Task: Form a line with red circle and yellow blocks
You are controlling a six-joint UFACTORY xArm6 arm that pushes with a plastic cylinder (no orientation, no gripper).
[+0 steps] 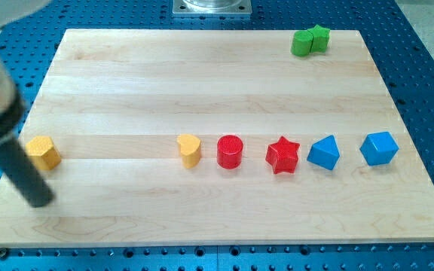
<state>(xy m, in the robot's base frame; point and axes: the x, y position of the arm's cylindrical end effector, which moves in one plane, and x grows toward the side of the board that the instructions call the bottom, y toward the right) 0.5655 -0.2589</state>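
- My tip (39,202) rests on the pale wooden bench (217,90), below the far-left yellow block (44,153); no fingers here.
- Red circle (230,151) sits near the second yellow block (190,150); blue pegboard (428,60) surrounds.

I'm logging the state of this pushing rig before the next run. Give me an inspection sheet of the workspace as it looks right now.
Surface: wooden board, flat, on a blue perforated table.
Job's things: red circle at mid-board; yellow heart-like block just to its left with a small gap; yellow hexagonal block far off near the view's left edge.
Clutter: red star, two blue blocks to the view's right of the circle; two green blocks touching at the view's top.
Grippers: none; my tip sits below the yellow hexagonal block, not touching.
Cables: nothing seen.
Surroundings: metal mount at the view's top.
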